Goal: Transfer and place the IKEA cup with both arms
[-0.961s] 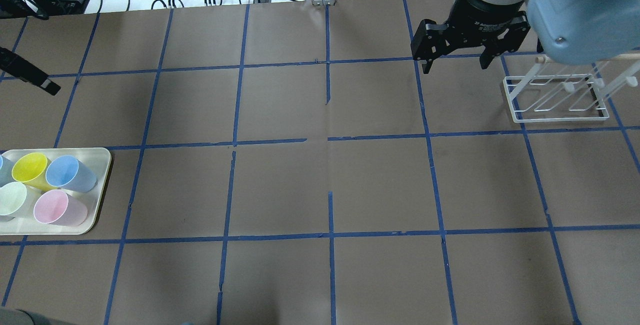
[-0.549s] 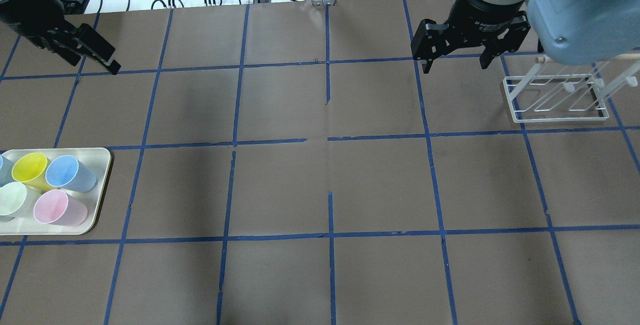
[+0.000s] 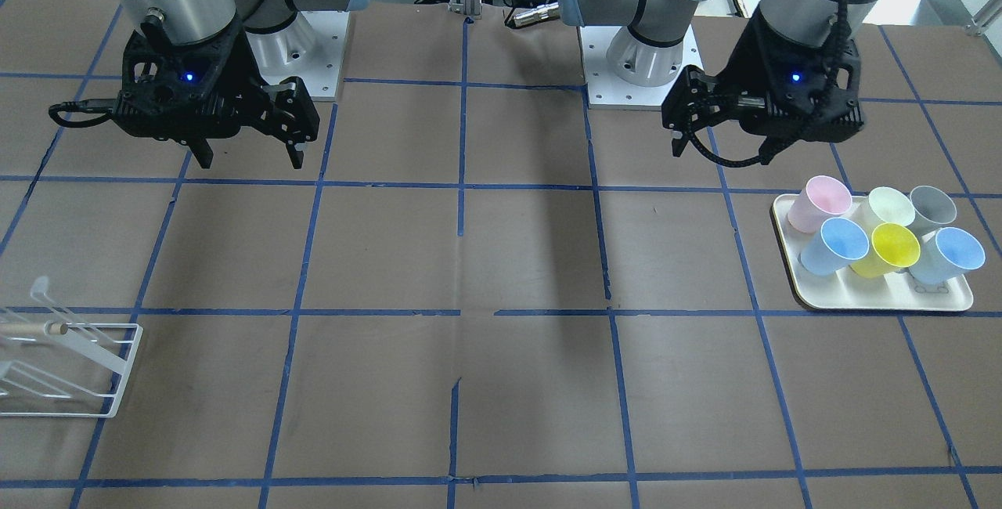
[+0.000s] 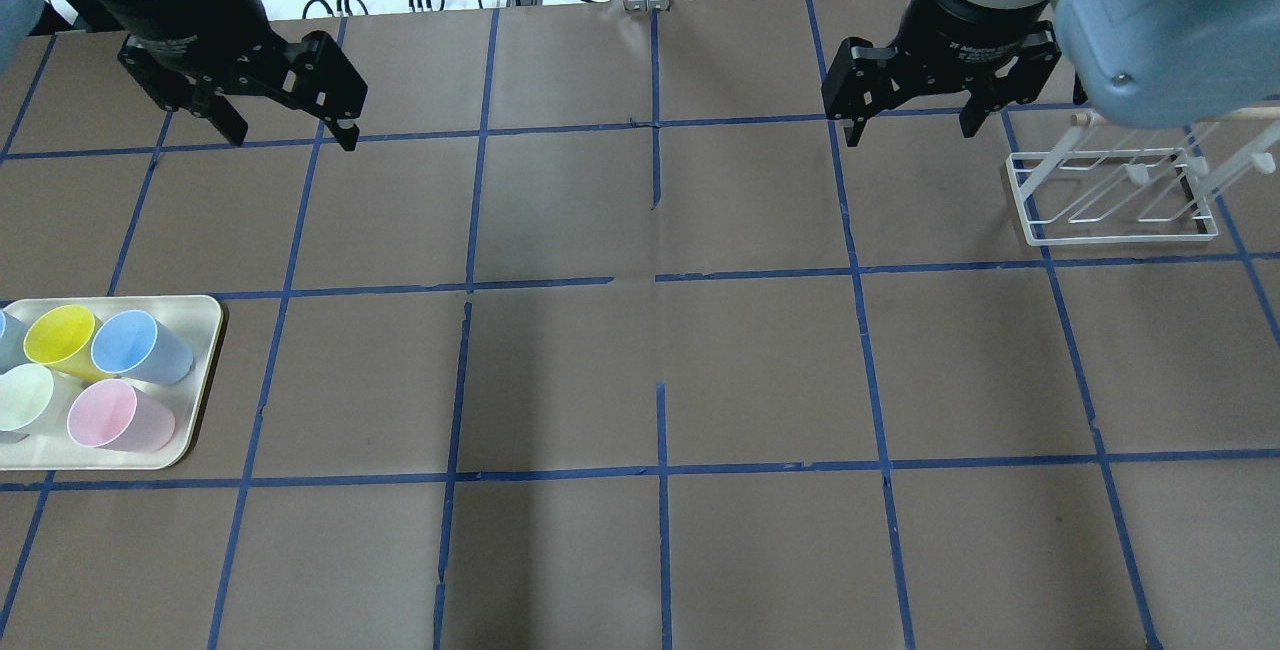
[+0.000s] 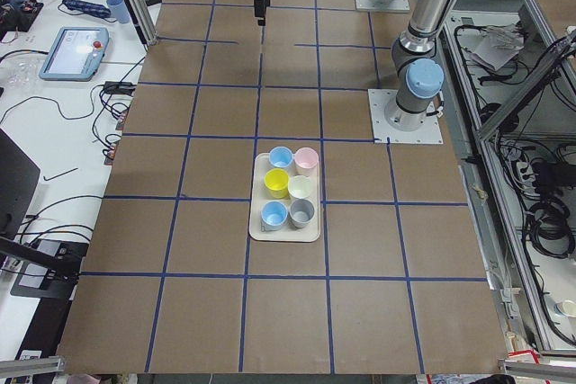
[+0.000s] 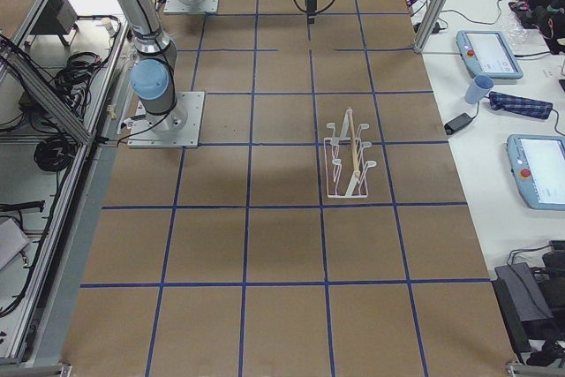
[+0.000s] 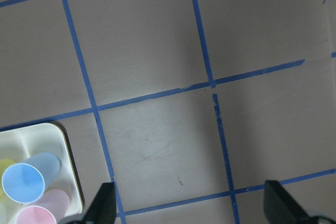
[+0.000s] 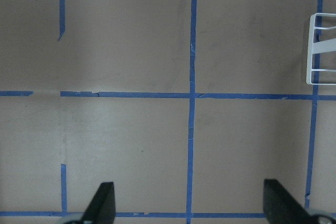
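Observation:
The bright yellow IKEA cup (image 4: 60, 335) stands upright among pastel cups on a cream tray (image 4: 195, 400) at the table's left edge. It also shows in the front view (image 3: 895, 247) and the left side view (image 5: 275, 183). My left gripper (image 4: 293, 138) is open and empty, high above the table, far behind the tray and to its right. In the left wrist view (image 7: 191, 205) its fingers are wide apart with the tray's corner at lower left. My right gripper (image 4: 909, 135) is open and empty over the far right, beside the rack.
A white wire rack (image 4: 1110, 200) with a wooden bar stands at the far right. Light blue (image 4: 135, 345), pink (image 4: 105, 415), pale green (image 4: 22, 398) and grey (image 3: 931, 207) cups share the tray. Cables and devices lie beyond the table's far edge.
My left arm has swung in from the left edge, its gripper moving right to the table's far left. The right gripper has stayed put. The cups have not moved.

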Robot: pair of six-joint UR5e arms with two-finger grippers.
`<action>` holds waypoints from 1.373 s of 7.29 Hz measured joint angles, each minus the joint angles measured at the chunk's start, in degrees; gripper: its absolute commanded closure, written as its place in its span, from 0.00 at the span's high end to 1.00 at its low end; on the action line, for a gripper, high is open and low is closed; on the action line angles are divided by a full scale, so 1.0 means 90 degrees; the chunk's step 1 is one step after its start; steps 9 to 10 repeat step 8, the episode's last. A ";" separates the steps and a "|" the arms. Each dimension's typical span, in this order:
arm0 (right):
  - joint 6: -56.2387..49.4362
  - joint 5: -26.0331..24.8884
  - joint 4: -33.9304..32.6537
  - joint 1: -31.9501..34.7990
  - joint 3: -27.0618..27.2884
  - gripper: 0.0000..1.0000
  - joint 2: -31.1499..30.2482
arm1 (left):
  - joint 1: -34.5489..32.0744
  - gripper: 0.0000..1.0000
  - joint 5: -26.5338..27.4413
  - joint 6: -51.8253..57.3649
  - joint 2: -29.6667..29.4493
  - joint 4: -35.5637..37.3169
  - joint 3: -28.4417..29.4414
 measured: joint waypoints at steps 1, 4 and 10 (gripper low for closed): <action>-0.0001 0.0000 -0.0002 0.0000 -0.0001 1.00 0.0001 | -0.0127 1.00 -0.0018 -0.0392 0.0017 -0.0011 -0.0007; 0.0000 0.0006 -0.0009 0.0000 -0.0004 1.00 0.0003 | 0.0193 1.00 -0.0091 -0.0596 0.0055 -0.0210 0.0072; 0.0001 0.0005 -0.0019 0.0000 -0.0011 1.00 0.0003 | 0.0310 1.00 -0.0075 -0.0419 0.0245 -0.0391 -0.0012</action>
